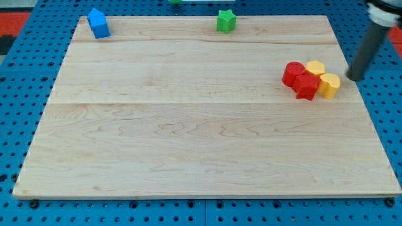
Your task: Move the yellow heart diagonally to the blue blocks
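Note:
Two yellow blocks sit at the view's right: one at the top of the cluster and one at its right; the right one is the heart. They touch two red blocks. The blue blocks stand together at the top left corner of the wooden board. My tip is just right of the yellow blocks, a small gap away.
A green star-like block sits near the board's top edge, centre right. Another green bit shows beyond the top edge. Blue pegboard surrounds the board.

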